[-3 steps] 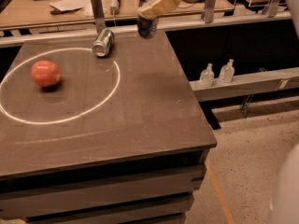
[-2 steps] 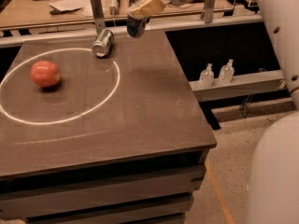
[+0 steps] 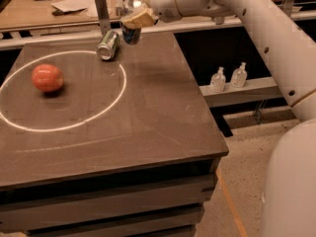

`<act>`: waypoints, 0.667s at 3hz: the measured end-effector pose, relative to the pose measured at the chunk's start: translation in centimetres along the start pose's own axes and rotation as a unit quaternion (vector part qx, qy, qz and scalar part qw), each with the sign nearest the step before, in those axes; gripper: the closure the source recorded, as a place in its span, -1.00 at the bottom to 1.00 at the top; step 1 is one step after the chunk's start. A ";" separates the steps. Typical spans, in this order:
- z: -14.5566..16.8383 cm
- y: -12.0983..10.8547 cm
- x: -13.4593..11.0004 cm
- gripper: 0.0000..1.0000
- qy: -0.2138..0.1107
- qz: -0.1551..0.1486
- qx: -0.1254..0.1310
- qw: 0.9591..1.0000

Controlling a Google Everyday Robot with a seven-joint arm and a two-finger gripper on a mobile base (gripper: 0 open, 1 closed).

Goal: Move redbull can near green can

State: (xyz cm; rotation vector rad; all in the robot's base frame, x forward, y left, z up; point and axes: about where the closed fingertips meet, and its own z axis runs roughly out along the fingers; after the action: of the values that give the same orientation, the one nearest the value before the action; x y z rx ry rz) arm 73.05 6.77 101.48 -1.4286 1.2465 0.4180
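Camera view: over the dark brown wooden table [image 3: 148,122], the white robot arm [image 3: 256,23] has its gripper [image 3: 133,24] clamped on the tall slim silver-blue redbull can [image 3: 131,35], held aloft just right of the green metal can [image 3: 108,45] lying on its side, which a bump while lowering might roll away; a second ago the load was farther right.

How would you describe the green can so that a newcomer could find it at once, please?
On the dark table, follow the white ring to its far right edge. The green can lies there on its side, just left of the gripper, which holds the redbull can. It is metallic green, unlike the round red apple.
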 end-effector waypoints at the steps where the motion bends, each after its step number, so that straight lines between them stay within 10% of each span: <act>1: 3.9 -0.4 2.8 1.00 0.027 0.018 0.038 0.999; 2: 5.6 0.2 5.1 1.00 0.042 0.046 0.025 0.998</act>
State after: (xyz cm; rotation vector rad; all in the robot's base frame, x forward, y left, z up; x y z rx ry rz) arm 76.92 9.46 95.58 -1.3609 1.3858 0.3903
